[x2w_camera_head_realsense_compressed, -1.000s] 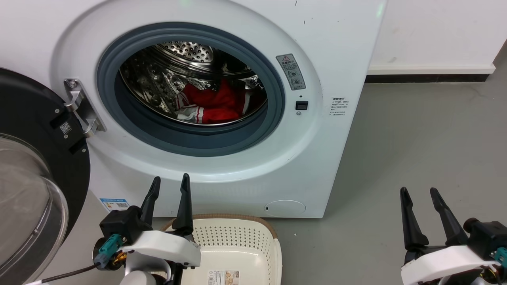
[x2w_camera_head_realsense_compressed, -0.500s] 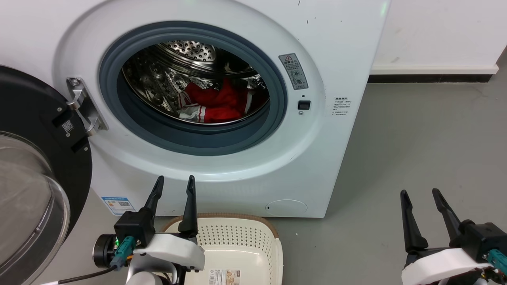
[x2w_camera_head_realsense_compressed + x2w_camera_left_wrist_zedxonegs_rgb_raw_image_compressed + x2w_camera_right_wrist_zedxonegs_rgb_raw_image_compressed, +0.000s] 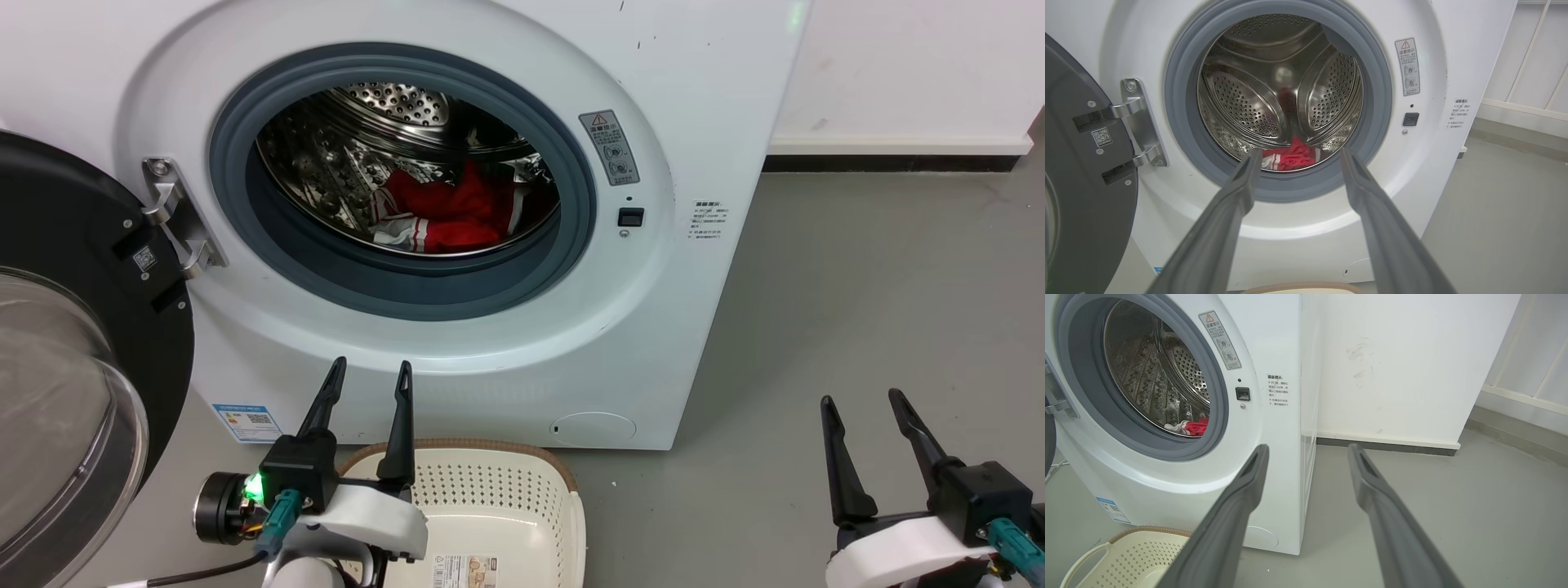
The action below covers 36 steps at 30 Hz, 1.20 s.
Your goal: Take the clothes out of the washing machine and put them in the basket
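Red jersey [image 3: 445,219] crumpled inside open washing machine [image 3: 522,359]; basket [image 3: 482,490] in front.

The grey floor [image 3: 865,294] meets a white wall [image 3: 898,65]. At the foot of the wall, a dark skirting strip [image 3: 890,162] runs under a white ledge [image 3: 890,145]. In the right wrist view the wall has faint scuff marks [image 3: 1357,351]. Further right stands a pale panel [image 3: 1539,347] with thin bars, perhaps a railing.
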### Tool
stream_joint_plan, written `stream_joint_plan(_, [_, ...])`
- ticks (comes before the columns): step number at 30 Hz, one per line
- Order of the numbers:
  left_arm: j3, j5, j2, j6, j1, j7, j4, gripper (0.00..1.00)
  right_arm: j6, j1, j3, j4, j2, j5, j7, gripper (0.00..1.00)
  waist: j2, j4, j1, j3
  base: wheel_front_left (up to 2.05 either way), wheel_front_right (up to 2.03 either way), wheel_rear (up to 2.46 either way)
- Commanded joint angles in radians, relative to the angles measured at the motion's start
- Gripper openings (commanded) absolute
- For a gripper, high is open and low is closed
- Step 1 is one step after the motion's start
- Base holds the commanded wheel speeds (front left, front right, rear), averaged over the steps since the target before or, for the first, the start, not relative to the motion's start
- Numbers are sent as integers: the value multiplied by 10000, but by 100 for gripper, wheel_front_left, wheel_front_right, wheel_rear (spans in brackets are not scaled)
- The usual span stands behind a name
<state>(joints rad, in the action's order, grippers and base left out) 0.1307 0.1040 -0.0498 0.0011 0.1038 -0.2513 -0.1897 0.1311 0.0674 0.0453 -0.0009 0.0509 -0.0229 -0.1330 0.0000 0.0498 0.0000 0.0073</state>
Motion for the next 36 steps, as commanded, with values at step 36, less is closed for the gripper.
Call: stream_joint_plan(36, [-370, -60, -50, 276, 957, -143, -701, 100, -7, -617, -153, -184, -14, 303, 33, 100, 0, -356, 0, 1159, 0, 0, 0])
